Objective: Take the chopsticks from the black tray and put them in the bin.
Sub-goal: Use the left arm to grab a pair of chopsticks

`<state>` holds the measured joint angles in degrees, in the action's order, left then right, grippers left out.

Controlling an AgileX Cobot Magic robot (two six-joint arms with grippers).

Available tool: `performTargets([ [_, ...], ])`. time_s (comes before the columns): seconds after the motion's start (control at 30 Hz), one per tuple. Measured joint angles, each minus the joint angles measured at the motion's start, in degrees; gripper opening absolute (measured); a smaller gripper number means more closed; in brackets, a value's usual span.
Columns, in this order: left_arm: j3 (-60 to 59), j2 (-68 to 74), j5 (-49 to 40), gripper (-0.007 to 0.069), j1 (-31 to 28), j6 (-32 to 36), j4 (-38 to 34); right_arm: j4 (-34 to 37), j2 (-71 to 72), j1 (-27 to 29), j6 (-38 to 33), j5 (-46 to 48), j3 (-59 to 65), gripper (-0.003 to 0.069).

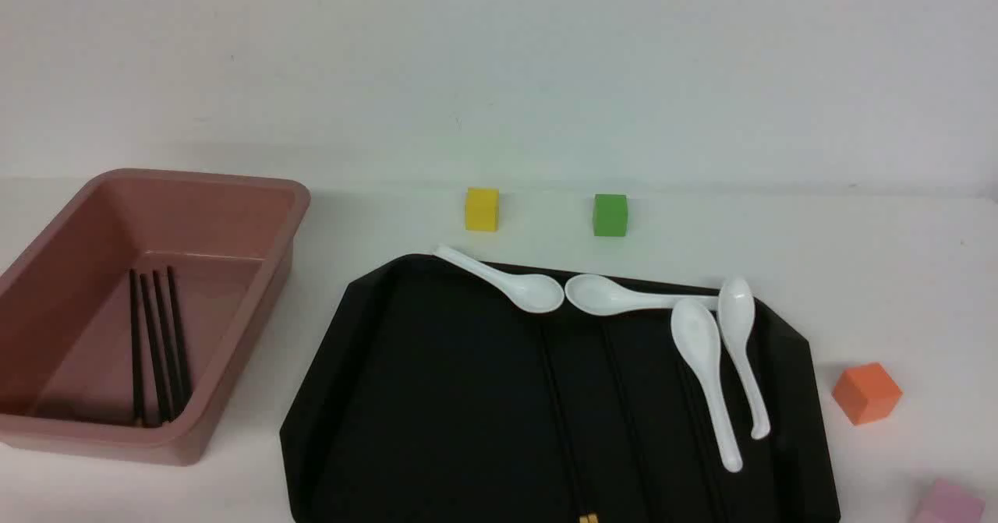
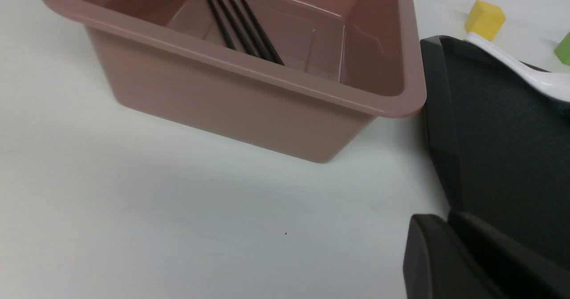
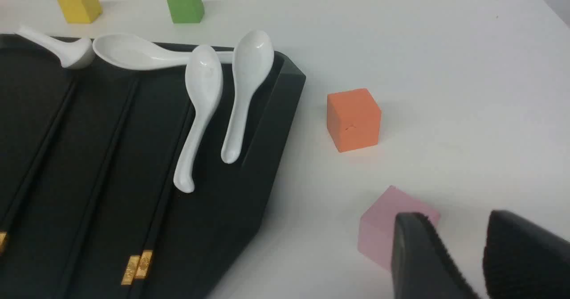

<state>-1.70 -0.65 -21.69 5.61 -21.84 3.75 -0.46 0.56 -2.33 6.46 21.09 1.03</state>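
Black on black, the chopsticks left on the tray barely show. Their gold tips give them away at the bottom edge of the front view, just right of centre. They lie in the tray's middle and right part, roughly parallel, with their long axes running from the near rim up toward the spoons. Four more rest side by side on the floor of the bin, at the left of the front view.

The right pincer hangs released and empty over the bench, past the tray's right rim and beside a pink block. The sticks lie across that rim from it, toward the tray's middle. The left pincer looks clenched on nothing, at the tray's corner next to the bin.

By my reading the right arm is nearer the rightmost pair, while the left arm sits closer to the drop.
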Motion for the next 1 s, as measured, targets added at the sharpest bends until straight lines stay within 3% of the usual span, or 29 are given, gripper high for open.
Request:
performTargets([
  [1.0,0.0,0.0,-0.07,0.0081,0.0,0.0,0.0,0.02,0.0,0.0,0.0,0.0,0.0,0.024],
])
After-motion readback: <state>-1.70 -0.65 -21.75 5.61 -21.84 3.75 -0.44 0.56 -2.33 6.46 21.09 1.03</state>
